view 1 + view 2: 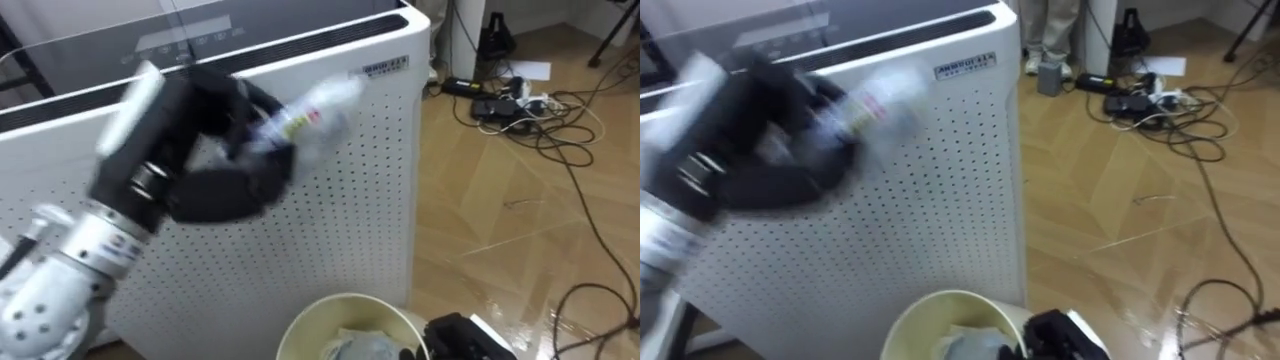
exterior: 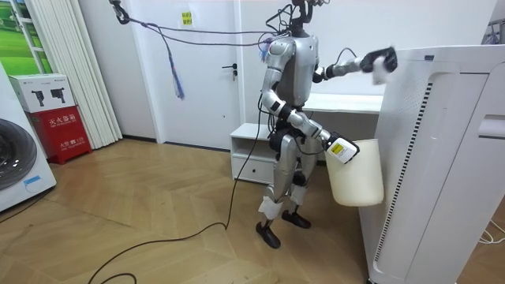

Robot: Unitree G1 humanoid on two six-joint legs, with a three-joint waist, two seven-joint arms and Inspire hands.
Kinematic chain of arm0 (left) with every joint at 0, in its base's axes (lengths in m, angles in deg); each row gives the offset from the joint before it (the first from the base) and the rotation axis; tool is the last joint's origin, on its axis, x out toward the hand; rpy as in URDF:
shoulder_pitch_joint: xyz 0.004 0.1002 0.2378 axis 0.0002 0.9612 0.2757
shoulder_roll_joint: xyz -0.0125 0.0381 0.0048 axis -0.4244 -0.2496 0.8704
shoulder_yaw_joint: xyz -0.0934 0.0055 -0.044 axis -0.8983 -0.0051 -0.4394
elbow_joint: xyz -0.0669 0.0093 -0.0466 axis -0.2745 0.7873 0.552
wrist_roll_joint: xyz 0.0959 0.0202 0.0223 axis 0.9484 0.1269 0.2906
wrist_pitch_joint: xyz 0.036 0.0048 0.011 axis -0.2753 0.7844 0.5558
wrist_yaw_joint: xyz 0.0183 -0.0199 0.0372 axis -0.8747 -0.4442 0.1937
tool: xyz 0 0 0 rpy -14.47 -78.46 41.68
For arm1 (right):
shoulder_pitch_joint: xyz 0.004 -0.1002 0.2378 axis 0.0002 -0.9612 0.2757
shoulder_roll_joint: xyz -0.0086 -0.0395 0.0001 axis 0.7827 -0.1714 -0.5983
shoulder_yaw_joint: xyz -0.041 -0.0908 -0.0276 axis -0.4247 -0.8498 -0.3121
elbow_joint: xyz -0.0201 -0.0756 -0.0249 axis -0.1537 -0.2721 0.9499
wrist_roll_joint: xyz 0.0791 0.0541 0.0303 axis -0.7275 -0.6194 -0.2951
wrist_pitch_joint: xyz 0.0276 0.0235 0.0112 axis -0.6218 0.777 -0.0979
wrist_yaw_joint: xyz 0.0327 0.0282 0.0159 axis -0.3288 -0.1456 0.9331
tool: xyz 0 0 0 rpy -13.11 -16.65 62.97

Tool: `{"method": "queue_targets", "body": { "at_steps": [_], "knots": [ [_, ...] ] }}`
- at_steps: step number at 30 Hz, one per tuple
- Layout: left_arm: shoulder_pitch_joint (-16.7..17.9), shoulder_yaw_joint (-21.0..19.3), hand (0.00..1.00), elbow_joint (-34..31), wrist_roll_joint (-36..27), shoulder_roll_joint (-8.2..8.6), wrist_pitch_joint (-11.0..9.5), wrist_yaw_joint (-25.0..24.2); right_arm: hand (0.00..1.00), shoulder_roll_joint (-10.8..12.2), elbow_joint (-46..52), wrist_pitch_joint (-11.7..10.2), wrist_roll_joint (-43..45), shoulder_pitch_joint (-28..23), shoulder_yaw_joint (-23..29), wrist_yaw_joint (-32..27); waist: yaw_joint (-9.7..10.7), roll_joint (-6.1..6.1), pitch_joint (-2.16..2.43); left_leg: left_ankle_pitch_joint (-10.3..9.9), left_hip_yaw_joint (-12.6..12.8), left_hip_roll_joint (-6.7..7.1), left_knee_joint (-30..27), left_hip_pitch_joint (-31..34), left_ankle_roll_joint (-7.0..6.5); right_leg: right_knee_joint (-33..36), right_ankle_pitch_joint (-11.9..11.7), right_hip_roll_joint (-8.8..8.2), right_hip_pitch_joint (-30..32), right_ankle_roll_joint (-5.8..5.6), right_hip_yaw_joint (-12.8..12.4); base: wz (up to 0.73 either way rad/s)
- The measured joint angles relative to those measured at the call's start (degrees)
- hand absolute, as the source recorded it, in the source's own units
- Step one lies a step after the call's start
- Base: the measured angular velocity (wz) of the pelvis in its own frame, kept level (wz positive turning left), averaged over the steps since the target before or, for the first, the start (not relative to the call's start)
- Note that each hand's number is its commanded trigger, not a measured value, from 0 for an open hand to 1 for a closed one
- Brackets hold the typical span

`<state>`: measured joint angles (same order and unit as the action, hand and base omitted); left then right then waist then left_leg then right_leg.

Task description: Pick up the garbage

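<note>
A white plastic packet (image 1: pixel 318 108) with a coloured label is held up in front of the top edge of a tall white perforated appliance (image 1: pixel 330 220). My left hand (image 1: pixel 225 150), black, is curled round the packet's lower end. In the room view the same hand (image 2: pixel 377 58) is raised with the packet (image 2: pixel 383 72) against the appliance's top corner. Below it, a cream bin (image 1: pixel 300 325) with pale crumpled rubbish (image 1: pixel 355 345) inside hangs at hip height. My right hand (image 1: pixel 465 338) grips the bin's rim, also seen as right hand (image 2: pixel 334 147) on the bin (image 2: pixel 357 177).
I stand close against the appliance (image 2: pixel 434 158). Cables and a power strip (image 1: pixel 510 100) lie on the wooden floor to the right. A person's feet (image 1: pixel 1045 62) show behind the appliance. A low white cabinet (image 2: pixel 252 154) stands behind me, a washing machine (image 2: pixel 20 158) far off.
</note>
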<state>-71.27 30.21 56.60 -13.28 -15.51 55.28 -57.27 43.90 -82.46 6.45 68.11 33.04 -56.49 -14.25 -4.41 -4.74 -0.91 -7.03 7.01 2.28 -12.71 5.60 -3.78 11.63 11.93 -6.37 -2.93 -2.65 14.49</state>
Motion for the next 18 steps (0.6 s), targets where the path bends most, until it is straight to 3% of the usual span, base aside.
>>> {"method": "queue_targets", "body": {
  "at_steps": [3,8,13,18],
  "knots": [
    [-0.2,0.11,1.0,-4.04,-5.54,0.1,-0.15,-2.66,1.0,0.14,-0.44,0.0,0.14,-0.04,0.0,1.1,-0.1,-0.21,0.17,-0.04,0.15,-0.09,-0.02,0.35,-0.06,0.0,-0.26,0.03,0.38,-0.04,-0.22,-0.02],
    [-0.25,-0.06,1.0,-7.19,-12.65,0.22,-2.22,-5.47,1.0,-0.51,-0.53,0.0,0.16,-0.06,-0.14,1.64,-0.61,-0.76,0.61,-0.04,0.53,-0.14,0.45,-0.93,-0.06,-0.01,-0.26,-0.03,-0.48,-0.04,-0.41,-0.03],
    [0.28,0.43,1.0,-7.07,-14.45,0.27,-2.22,-7.45,1.0,-0.51,-0.54,-0.08,-1.05,0.17,-0.19,1.68,-0.69,-0.67,0.5,0.01,1.22,-0.4,1.01,-2.19,0.02,0.13,-0.26,0.08,-0.98,-0.03,-0.94,-0.09],
    [1.36,2.21,1.0,-3.14,-14.94,1.3,-2.35,-8.09,1.0,0.47,-1.0,-0.28,-1.5,0.51,-0.19,1.26,-0.42,-0.15,0.09,0.1,1.56,-0.67,0.7,-0.88,0.12,0.63,-0.36,0.34,0.4,0.14,-1.68,-0.06]
  ]
}}
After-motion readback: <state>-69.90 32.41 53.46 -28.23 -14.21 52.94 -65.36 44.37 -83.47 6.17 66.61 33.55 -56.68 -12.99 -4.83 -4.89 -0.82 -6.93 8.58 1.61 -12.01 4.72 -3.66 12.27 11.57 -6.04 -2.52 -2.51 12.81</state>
